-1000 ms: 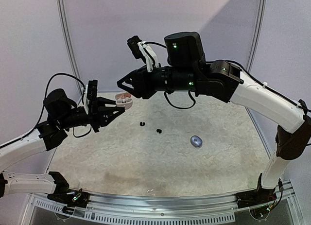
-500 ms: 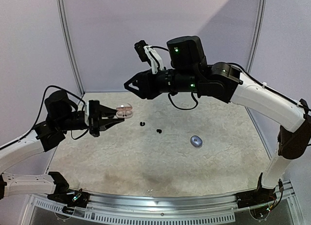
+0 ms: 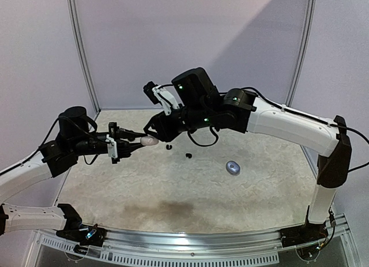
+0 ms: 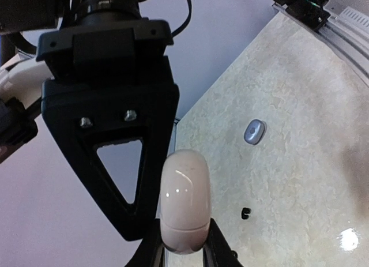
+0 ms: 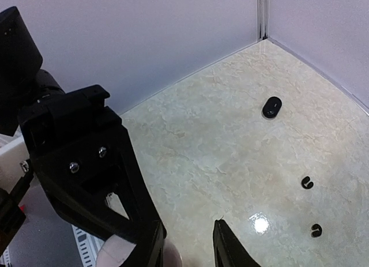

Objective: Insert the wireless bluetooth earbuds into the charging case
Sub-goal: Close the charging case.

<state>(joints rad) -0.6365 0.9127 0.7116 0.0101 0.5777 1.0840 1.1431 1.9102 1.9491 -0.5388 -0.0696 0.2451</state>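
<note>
My left gripper (image 3: pixel 142 142) is shut on a pinkish-white pebble-shaped charging case (image 3: pixel 150 141) and holds it level in the air over the back left of the table. In the left wrist view the case (image 4: pixel 184 192) stands between my fingers (image 4: pixel 183 247) with its seam closed. My right gripper (image 3: pixel 153 130) is open just above and behind the case. In the right wrist view (image 5: pixel 187 252) the case's pale end (image 5: pixel 170 257) lies between the jaws, by the left one. Two black earbuds (image 3: pixel 168 146) (image 3: pixel 188 156) lie on the table, also seen from the right wrist (image 5: pixel 307 183) (image 5: pixel 315 230).
A second, blue-grey case (image 3: pixel 233 167) lies on the marbled table right of centre; it also shows in the left wrist view (image 4: pixel 254 131) and looks dark in the right wrist view (image 5: pixel 271 107). Pale walls close the back and sides.
My right arm has come down and to the left until its open jaws are at the case. My left gripper has lowered and turned the case, which earlier looked open.
</note>
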